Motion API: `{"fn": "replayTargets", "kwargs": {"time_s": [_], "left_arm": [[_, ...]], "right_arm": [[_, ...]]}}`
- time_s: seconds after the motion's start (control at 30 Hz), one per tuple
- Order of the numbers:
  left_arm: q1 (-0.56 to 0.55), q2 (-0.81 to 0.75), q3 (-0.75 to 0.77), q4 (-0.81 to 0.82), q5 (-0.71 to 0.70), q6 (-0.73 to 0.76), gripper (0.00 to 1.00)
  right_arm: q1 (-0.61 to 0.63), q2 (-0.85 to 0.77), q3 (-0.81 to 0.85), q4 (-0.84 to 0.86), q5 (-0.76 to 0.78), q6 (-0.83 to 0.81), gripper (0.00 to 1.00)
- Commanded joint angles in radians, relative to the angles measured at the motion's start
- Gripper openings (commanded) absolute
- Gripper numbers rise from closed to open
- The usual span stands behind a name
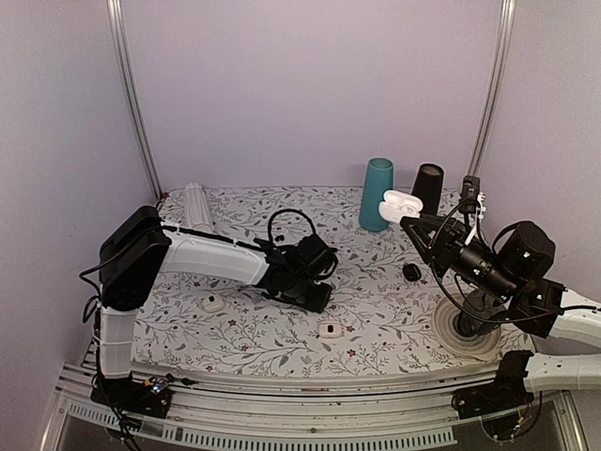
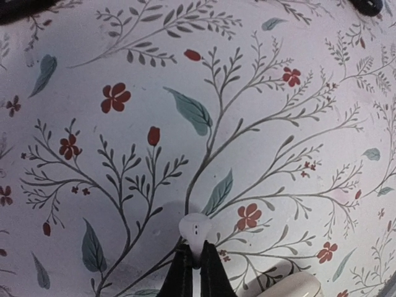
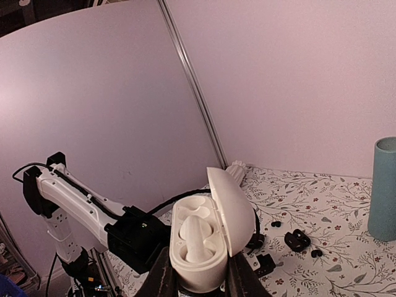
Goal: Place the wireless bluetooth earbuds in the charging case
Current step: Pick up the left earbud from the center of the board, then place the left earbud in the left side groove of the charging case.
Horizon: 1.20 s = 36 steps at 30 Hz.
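Overhead, stretched low across the floral cloth (image 1: 376, 319) with left gripper (image 1: 317, 296); raised beside the teal cup (image 1: 377, 193) with right gripper (image 1: 406, 218), charging case (image 1: 401, 202) aloft. Left wrist: pinched together on an earbud (image 2: 195, 229). Right wrist: clamped round the open-lidded case, second earbud (image 3: 197, 238) seated inside.

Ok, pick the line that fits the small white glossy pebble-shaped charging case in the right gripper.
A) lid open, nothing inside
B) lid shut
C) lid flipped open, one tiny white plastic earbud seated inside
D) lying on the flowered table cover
C: in the right wrist view, the charging case sits clamped in the right gripper with its hinged lid raised. One white earbud stands in a slot.
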Motion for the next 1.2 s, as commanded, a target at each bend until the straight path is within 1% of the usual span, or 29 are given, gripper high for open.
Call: {"fn": "replayTargets", "kwargs": {"time_s": [0.0,0.07,0.17,0.2,0.33,0.43,0.6,0.77,0.93,1.03,1.17], "left_arm": [[-0.008,-0.047,-0.015,0.009,-0.029,0.035,0.0],[-0.004,-0.073,-0.021,0.017,-0.035,0.076,0.0],[-0.003,-0.124,-0.05,0.049,-0.025,0.184,0.0],[-0.001,-0.169,-0.066,0.063,-0.019,0.22,0.0],[0.013,-0.27,-0.124,0.099,0.071,0.372,0.0],[0.013,-0.34,-0.145,0.086,0.13,0.486,0.0],[0.012,-0.478,-0.156,0.013,0.206,0.643,0.0],[0.013,-0.593,-0.144,-0.063,0.292,0.748,0.0],[0.008,-0.696,-0.119,-0.084,0.387,0.821,0.0],[-0.002,-0.722,-0.084,-0.105,0.416,0.863,0.0],[-0.022,-0.701,-0.007,-0.179,0.435,0.907,0.0]], "right_arm": [[-0.007,-0.015,0.006,-0.003,0.012,0.004,0.07],[-0.007,-0.01,0.008,-0.016,0.015,0.0,0.07],[-0.007,0.001,0.015,-0.044,0.012,-0.016,0.06],[-0.006,0.005,0.017,-0.052,0.007,-0.025,0.05],[-0.011,0.021,0.031,-0.09,-0.038,-0.078,0.05],[-0.019,0.032,0.053,-0.141,-0.094,-0.125,0.05],[-0.024,0.045,0.09,-0.209,-0.199,-0.195,0.04],[-0.025,0.056,0.111,-0.24,-0.317,-0.241,0.04],[-0.025,0.101,0.15,-0.284,-0.431,-0.276,0.04],[-0.025,0.138,0.173,-0.293,-0.497,-0.289,0.04],[-0.024,0.182,0.196,-0.299,-0.538,-0.303,0.04]]}}
